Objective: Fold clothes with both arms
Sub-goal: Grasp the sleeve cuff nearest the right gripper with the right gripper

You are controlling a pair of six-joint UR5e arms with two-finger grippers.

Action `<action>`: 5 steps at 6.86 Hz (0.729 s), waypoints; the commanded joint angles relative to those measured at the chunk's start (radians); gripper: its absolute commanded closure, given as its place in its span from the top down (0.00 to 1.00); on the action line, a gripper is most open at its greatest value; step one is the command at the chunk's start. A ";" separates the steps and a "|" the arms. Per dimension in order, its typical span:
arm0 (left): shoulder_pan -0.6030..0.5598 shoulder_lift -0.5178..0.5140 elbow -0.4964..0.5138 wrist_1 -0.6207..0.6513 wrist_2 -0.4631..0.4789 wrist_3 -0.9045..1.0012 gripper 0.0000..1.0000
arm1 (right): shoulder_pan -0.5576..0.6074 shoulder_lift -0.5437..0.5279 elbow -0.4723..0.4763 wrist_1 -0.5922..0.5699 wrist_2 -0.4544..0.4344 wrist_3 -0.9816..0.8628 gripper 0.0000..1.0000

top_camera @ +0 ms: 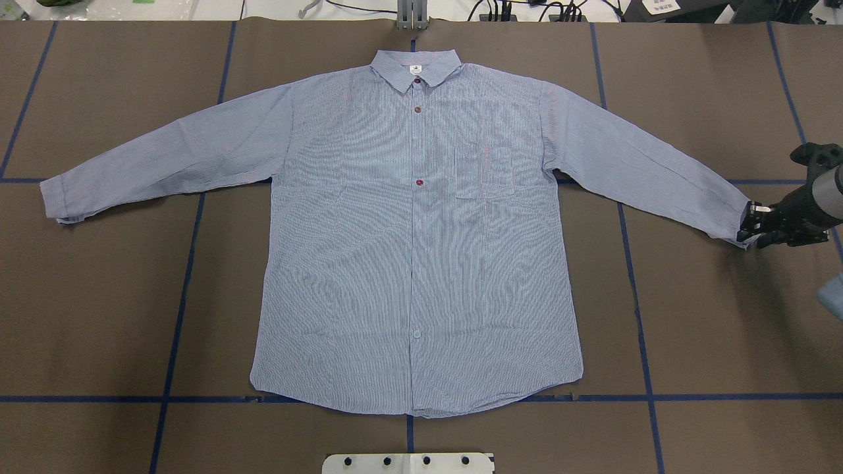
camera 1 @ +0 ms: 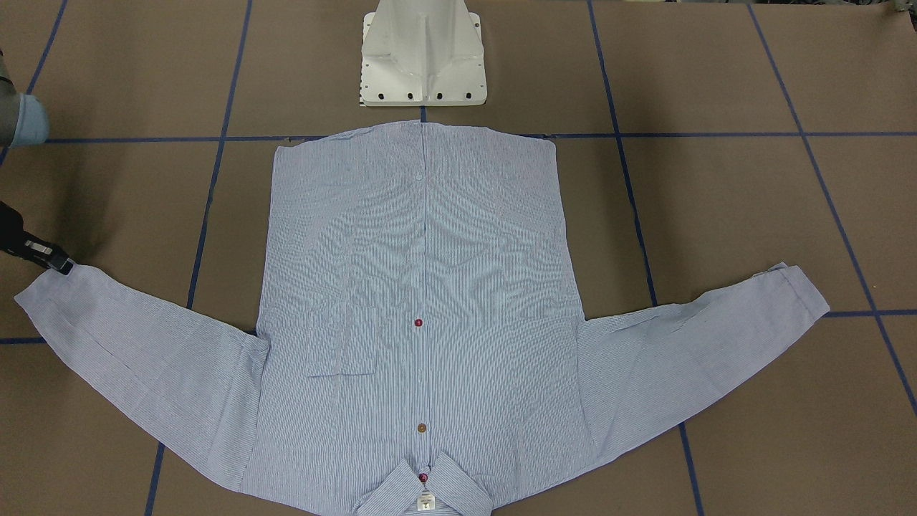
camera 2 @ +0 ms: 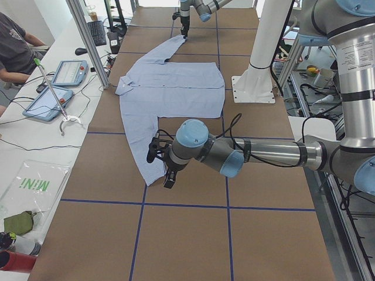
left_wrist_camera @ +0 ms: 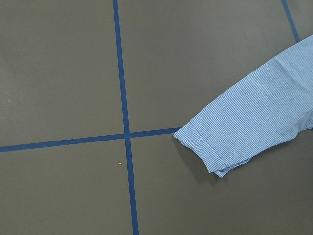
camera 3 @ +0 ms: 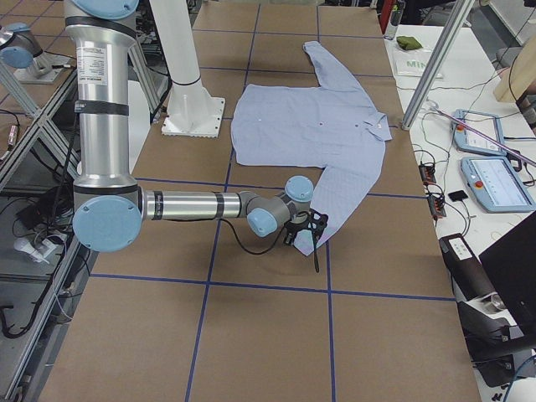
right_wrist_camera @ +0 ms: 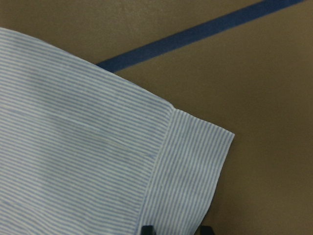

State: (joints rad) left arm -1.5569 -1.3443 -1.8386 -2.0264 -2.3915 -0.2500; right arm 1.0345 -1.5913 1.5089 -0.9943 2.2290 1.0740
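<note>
The light blue striped shirt [top_camera: 415, 230] lies flat and face up on the brown table, buttoned, with both sleeves spread out and its collar [top_camera: 415, 69] on the far side. My right gripper [top_camera: 752, 227] is at the end of the right sleeve's cuff [top_camera: 731, 220]. In the right wrist view its two fingertips [right_wrist_camera: 146, 229] stand apart with the cuff [right_wrist_camera: 190, 166] between them. My left gripper [camera 2: 162, 170] shows only in the exterior left view, hovering by the other cuff [left_wrist_camera: 215, 147]. It is open.
The white pedestal base [top_camera: 408, 463] stands just behind the shirt's hem. Blue tape lines [top_camera: 178, 309] grid the table. A side desk with tablets [camera 2: 64, 73] and a seated person [camera 2: 14, 47] runs along the far edge, behind aluminium posts [camera 2: 88, 41].
</note>
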 commanded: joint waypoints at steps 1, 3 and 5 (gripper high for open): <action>0.000 0.001 -0.002 0.000 0.002 0.000 1.00 | -0.001 0.001 -0.004 0.000 0.003 0.003 0.00; -0.002 0.001 -0.004 0.000 0.002 0.000 1.00 | 0.005 -0.001 0.043 0.002 0.006 0.001 0.00; -0.002 0.002 -0.005 0.000 0.002 0.000 1.00 | 0.047 0.007 0.172 -0.007 0.058 0.001 0.00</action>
State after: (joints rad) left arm -1.5583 -1.3433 -1.8433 -2.0264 -2.3900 -0.2500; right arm 1.0657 -1.5896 1.6093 -0.9961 2.2506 1.0740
